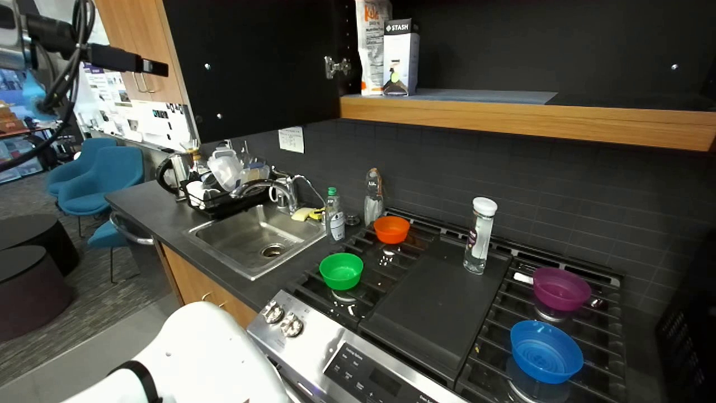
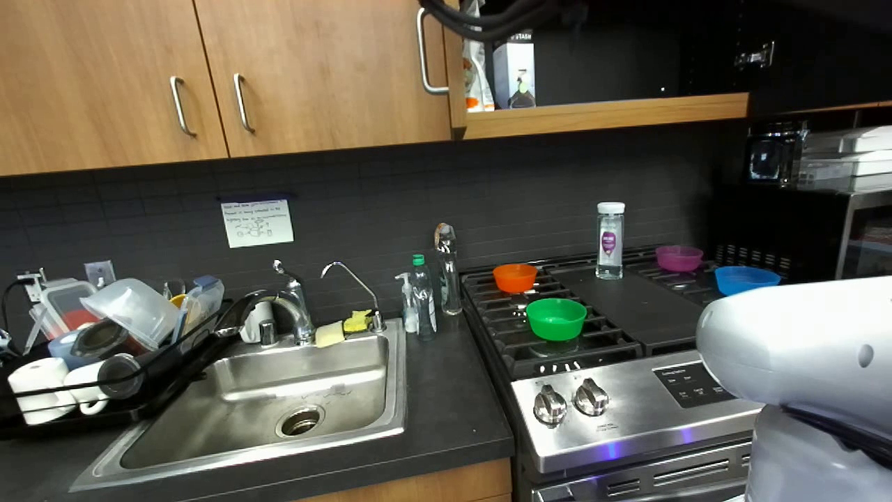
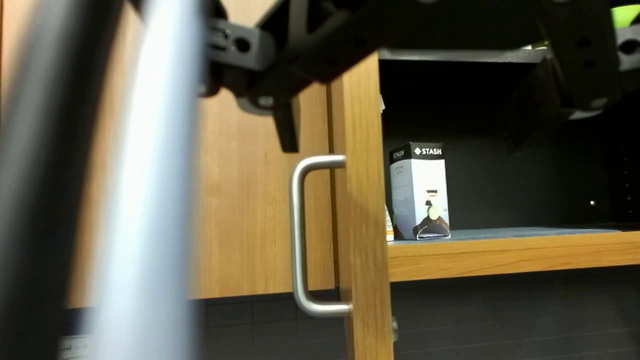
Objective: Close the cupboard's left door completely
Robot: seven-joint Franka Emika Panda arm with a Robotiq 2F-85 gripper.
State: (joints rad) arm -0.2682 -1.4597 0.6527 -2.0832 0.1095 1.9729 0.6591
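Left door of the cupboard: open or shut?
Open: the left door juts outward in the wrist view, the Stash box visible inside the cupboard.

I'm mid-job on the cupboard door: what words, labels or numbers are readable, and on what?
"STASH": white-and-black box in the cupboard; again, smaller, on its side.
"Cooking Options", faintly: stove control panel.
"K…", orange, rest unclear: tall bag beside the box.
Too small or blurred: wall note, white-capped bottle's label, green-capped bottle's label, other panel lettering, distant posters.
No number is legible.
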